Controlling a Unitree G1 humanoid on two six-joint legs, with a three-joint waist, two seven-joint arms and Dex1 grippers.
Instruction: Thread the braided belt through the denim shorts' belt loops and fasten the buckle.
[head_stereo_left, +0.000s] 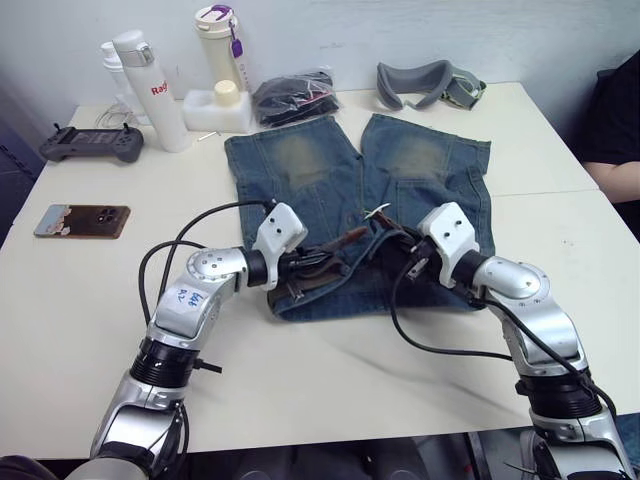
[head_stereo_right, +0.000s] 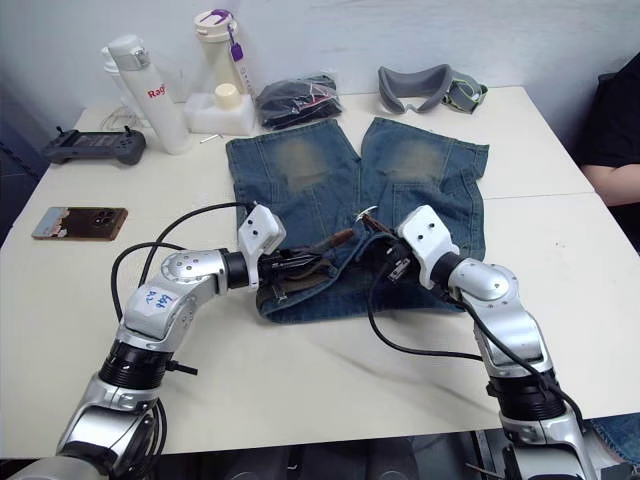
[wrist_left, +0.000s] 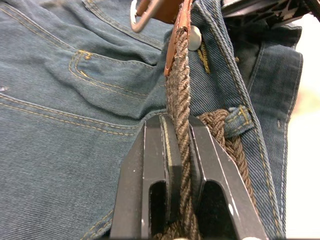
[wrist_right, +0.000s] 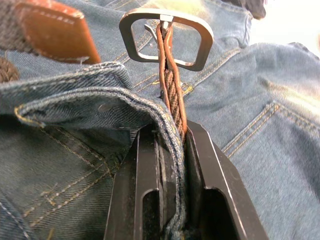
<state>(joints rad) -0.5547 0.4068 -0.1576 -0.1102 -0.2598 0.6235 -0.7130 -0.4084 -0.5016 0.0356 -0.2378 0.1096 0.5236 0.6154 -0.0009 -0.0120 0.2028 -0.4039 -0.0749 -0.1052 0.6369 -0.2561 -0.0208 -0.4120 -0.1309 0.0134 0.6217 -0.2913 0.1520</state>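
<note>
denim shorts (head_stereo_left: 360, 200) lie flat on the white table (head_stereo_left: 90, 300), legs pointing away from the robot, waistband nearest both grippers. left gripper (wrist_left: 181, 150) is clamped on the braided belt (wrist_left: 179, 95), the woven strap pinched edge-on between its 2 fingers; just ahead of those jaws the strap ends in a tan leather tip, and beside the jaws another run of the belt passes under 1 of the belt loops (wrist_left: 239, 120). right gripper (wrist_right: 172, 145) is closed on the belt's buckle end together with a fold of waistband denim; the buckle (wrist_right: 167, 37) stands just beyond its fingertips, metal frame clear of the jaws, leather tip off to one side. in the head views the 2 grippers face each other across the waistband, close together.
</note>
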